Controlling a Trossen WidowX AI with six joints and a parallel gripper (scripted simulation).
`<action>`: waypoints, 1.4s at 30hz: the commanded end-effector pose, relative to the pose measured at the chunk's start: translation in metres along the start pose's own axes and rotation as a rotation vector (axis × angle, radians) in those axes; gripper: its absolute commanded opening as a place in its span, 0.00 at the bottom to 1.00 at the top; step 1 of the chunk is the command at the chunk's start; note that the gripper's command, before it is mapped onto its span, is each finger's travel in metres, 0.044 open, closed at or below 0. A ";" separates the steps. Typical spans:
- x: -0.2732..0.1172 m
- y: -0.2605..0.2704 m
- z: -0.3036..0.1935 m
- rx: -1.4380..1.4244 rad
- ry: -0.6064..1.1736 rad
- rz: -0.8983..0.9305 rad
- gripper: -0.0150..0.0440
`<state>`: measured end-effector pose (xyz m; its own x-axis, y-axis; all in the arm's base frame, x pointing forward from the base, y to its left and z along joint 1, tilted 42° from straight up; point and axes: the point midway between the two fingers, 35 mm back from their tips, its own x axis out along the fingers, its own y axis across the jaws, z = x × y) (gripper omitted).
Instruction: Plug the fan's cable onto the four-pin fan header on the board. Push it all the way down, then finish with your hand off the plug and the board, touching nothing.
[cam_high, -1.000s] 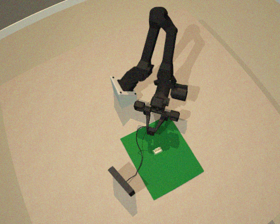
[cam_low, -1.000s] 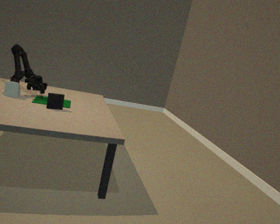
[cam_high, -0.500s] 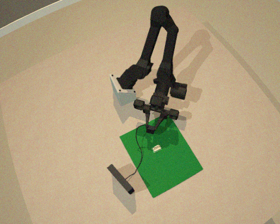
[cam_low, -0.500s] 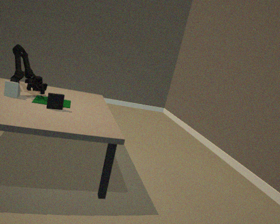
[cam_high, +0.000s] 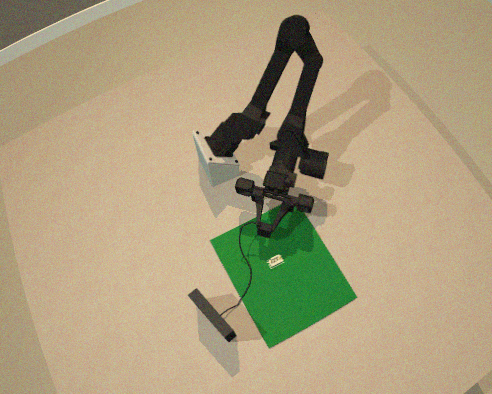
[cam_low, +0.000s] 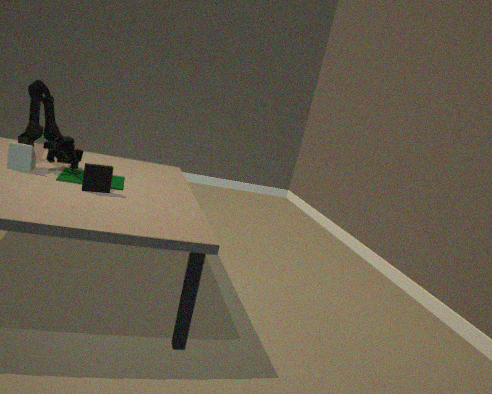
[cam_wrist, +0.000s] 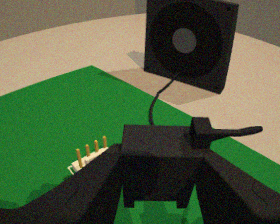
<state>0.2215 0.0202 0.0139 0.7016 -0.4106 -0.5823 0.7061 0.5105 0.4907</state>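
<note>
Between the gripper's (cam_high: 264, 231) (cam_low: 74, 165) (cam_wrist: 159, 205) fingers, plug mostly hidden.

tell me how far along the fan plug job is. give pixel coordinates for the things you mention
Picked up: the plug (cam_wrist: 157, 140) is held in the gripper (cam_high: 264, 230) (cam_wrist: 159, 153). In hand: it is above the board (cam_high: 305, 295) (cam_wrist: 65, 115), off the header (cam_high: 275, 261) (cam_wrist: 89, 159), whose pins show bare. Left: align, push down, release, back away.

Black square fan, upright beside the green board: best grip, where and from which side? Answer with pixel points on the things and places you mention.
Probably from above, fingers straddling the top edge of the fan (cam_high: 206, 309) (cam_low: 97, 178) (cam_wrist: 184, 41): it stands upright, thin front to back, and its cable (cam_high: 250, 274) (cam_wrist: 151, 109) leaves low.
</note>
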 end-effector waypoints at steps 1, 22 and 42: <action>0.001 0.000 -0.003 0.001 -0.006 -0.002 0.25; 0.005 -0.001 -0.022 0.001 -0.005 -0.003 0.25; 0.006 -0.001 -0.032 -0.002 0.001 -0.003 0.25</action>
<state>0.2221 0.0415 -0.0108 0.6994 -0.4119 -0.5841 0.7082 0.5091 0.4891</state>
